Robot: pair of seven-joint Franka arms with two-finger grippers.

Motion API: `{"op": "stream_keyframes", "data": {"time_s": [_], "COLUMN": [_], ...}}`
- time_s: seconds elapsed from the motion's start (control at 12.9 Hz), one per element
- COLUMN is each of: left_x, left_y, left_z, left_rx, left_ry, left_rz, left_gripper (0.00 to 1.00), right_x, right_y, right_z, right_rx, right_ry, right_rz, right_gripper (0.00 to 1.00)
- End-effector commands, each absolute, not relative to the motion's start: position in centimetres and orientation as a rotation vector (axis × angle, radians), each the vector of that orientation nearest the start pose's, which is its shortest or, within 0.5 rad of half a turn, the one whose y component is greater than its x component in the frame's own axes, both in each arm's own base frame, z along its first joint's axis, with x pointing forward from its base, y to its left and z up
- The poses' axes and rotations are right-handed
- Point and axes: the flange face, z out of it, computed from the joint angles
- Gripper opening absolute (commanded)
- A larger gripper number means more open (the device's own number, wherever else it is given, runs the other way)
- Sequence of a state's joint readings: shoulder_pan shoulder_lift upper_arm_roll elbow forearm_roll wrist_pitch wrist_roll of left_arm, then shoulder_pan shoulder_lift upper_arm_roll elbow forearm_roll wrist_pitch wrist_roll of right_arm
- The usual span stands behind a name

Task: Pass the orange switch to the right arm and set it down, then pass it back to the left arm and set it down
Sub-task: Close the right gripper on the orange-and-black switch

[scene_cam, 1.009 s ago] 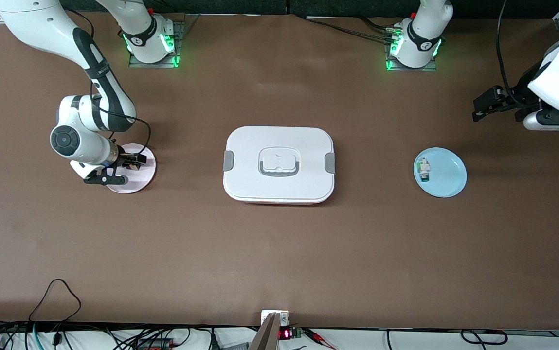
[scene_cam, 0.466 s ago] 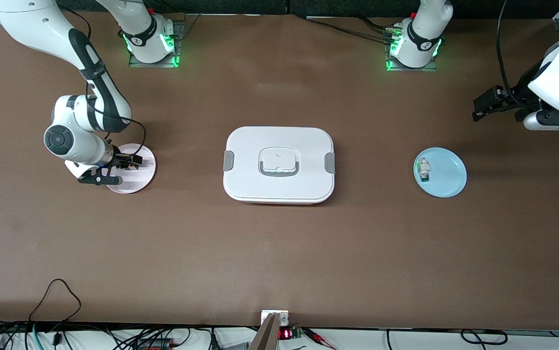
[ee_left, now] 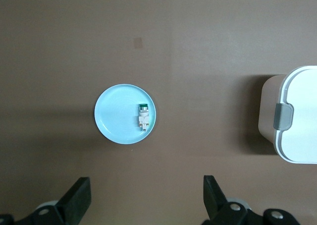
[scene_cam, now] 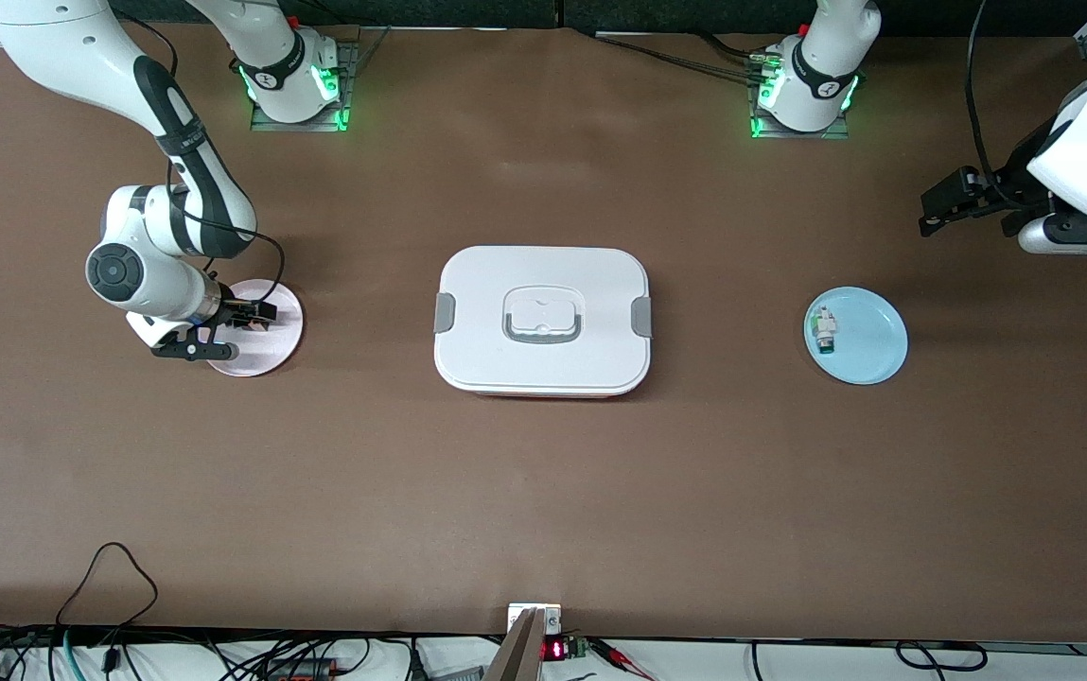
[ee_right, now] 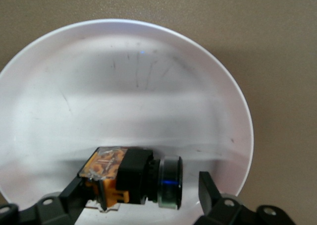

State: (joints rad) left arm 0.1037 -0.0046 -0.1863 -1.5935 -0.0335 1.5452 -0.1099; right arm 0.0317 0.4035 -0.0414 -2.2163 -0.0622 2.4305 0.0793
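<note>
— Where is the orange switch [ee_right: 132,181] at this moment?

— On the white plate [scene_cam: 278,348] toward the right arm's end of the table. The right gripper [scene_cam: 245,317] is low over that plate, and in the right wrist view the switch lies on its side between the two black fingers [ee_right: 210,195], its round black end toward one finger and its orange body toward the other. The jaws stand spread to either side of it; whether the pads touch it cannot be told.

— And the box [scene_cam: 543,320]?

— The white box with grey side clasps sits closed at the middle of the brown table [scene_cam: 543,492], well apart from both plates.

— The left arm?

— It waits. The left gripper [scene_cam: 955,203] hangs high over the left arm's end of the table, jaws wide and holding nothing. Its wrist view looks down on the light-blue plate [ee_left: 111,123], where a small white-and-green component [ee_left: 142,117] lies near the rim, and on one clasped end of the box.
</note>
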Motion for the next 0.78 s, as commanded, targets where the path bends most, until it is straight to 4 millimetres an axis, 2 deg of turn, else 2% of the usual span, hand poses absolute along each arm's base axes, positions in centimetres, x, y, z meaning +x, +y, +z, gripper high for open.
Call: {"op": "stream_keyframes", "data": {"time_s": [0.0,0.16,0.31,0.47,0.62,0.7], "left_x": [54.8,54.8,54.8,54.8,54.8,54.8], "left_y": [-4.6,-4.6,-4.6,-4.6,-4.6,-4.6], "left_z": [62.0,61.9,62.0,62.0,61.9,62.0], "left_rx": [-3.174,-3.174,-3.174,-3.174,-3.174,-3.174], "left_ry": [-0.011,-0.011,-0.011,-0.011,-0.008,-0.008], "left_rz": [0.082,0.085,0.082,0.082,0.085,0.082], "left_gripper": [1.00,1.00,1.00,1.00,1.00,1.00], "right_x": [52.8,52.8,52.8,53.2,53.8,54.5], "right_y": [-0.6,-0.6,-0.8,-0.6,-0.5,-0.5], "right_z": [17.6,17.7,17.7,18.7,20.5,22.0], "right_rx": [-3.193,-3.179,-3.174,-3.175,-3.170,-3.169], "right_ry": [0.017,-0.144,-0.149,-0.153,-0.144,-0.144], "right_rz": [0.280,0.289,0.291,0.262,0.278,0.292], "right_gripper": [0.66,0.47,0.45,0.43,0.42,0.42]}}
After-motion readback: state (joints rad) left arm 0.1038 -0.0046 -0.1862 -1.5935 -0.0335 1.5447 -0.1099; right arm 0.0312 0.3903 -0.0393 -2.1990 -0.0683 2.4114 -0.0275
